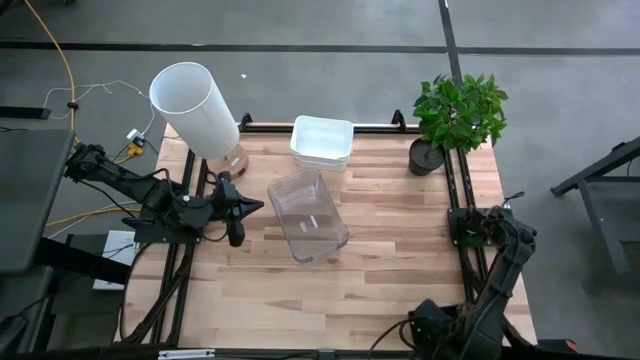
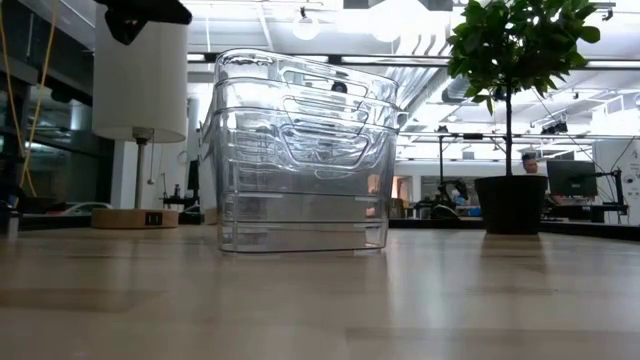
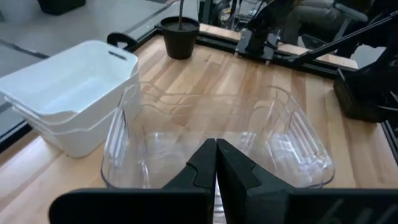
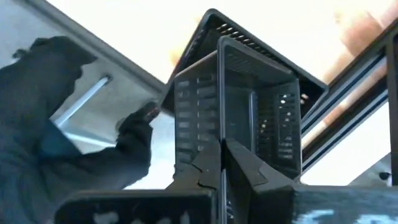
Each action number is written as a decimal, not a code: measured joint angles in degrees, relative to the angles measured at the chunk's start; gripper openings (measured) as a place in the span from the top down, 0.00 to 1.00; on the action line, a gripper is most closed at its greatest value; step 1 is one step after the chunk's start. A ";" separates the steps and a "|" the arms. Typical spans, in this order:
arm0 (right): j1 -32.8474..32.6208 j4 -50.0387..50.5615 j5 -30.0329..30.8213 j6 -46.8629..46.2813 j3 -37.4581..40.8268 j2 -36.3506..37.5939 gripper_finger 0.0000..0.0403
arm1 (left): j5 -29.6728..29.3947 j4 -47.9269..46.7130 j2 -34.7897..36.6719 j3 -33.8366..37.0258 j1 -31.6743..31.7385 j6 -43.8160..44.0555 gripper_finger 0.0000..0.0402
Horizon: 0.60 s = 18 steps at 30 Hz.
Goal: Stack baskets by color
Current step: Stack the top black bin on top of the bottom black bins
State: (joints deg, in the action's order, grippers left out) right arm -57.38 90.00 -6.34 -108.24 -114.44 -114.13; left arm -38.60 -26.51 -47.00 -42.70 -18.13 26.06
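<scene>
A stack of clear baskets [image 1: 308, 215] [image 2: 300, 150] stands on its base at the table's middle. A stack of white baskets [image 1: 322, 142] [image 3: 68, 99] sits behind it at the far edge. My left gripper [image 1: 255, 207] [image 3: 216, 152] hovers shut, just left of the clear stack and pointing at it. My right gripper [image 1: 497, 228] [image 4: 222, 155] is shut and points down at the table's near edge, right of the middle. One black slotted basket is right at its fingers, above another turned at a different angle. The high view hides them under that arm. My right gripper has its shut fingers [image 4: 205, 168] right in front of an edge of the black baskets [image 4: 219, 93]. I cannot tell whether they touch it.
A big white cylinder [image 1: 195, 108] on a wooden base stands at the far left corner. A potted green plant [image 1: 460, 120] stands at the far right. Dark rails [image 1: 455, 200] run along the table's sides. In the right wrist view a dark bulky shape [image 4: 62, 130] lies beside the black baskets.
</scene>
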 joint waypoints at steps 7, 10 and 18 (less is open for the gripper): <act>1.68 0.06 2.36 0.01 3.93 0.07 1.00 | 0.01 1.91 0.00 -0.02 0.00 -1.41 1.00; 3.03 0.06 5.00 1.14 5.11 0.07 1.00 | 0.10 1.92 0.00 -0.02 -0.01 -1.45 1.00; 7.73 0.14 6.39 11.16 11.07 0.09 1.00 | 0.87 1.93 0.00 -0.02 0.00 -2.15 1.00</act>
State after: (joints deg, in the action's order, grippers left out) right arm -49.65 90.14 0.05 -97.09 -103.38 -114.04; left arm -37.74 -24.58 -47.00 -42.72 -18.14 23.90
